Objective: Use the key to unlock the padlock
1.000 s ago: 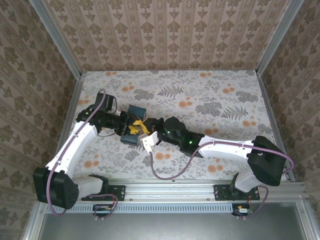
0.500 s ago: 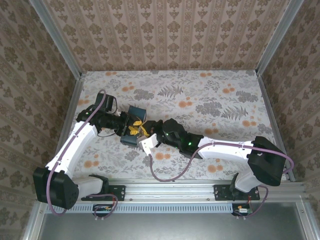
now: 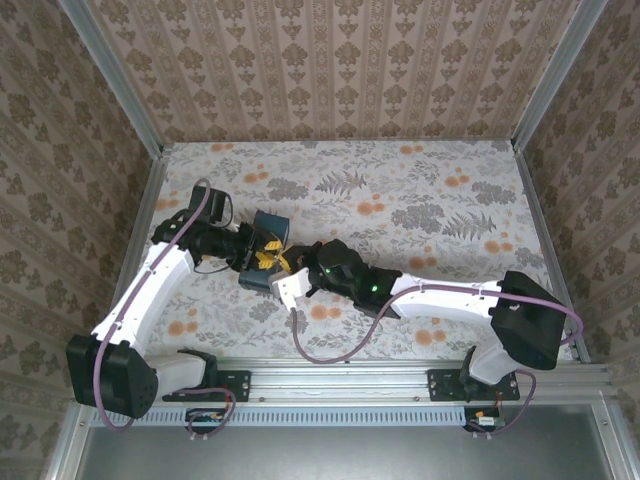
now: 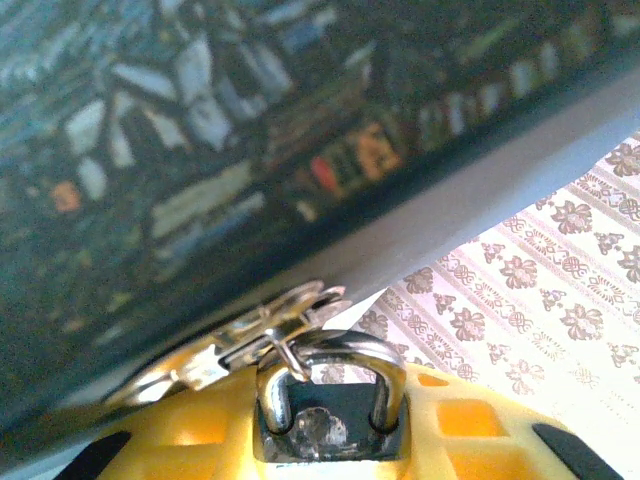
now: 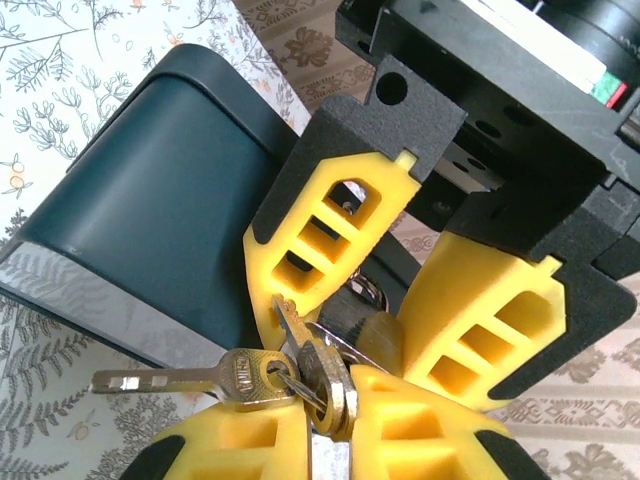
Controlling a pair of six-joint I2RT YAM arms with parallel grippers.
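Left fingers (image 5: 330, 215) clamp tiny grey metal padlock (image 4: 330, 425); right fingers (image 5: 420, 430) pinch small brass-coloured key (image 5: 328, 388). We judge padlock rigid, slick: hold its body.

— How does the light look from above?
— Even and soft; the counter (image 3: 430, 200) is bright; shadows are faint; no glare.
— And the wrist views?
— The left one is dim and blurred; the box (image 4: 200, 130) is smeared, close to the lens; the padlock (image 4: 325, 430) is sharper, its shackle glinting; the lower right washes out pale; the right view is crisp, the key (image 5: 325, 385) shining.
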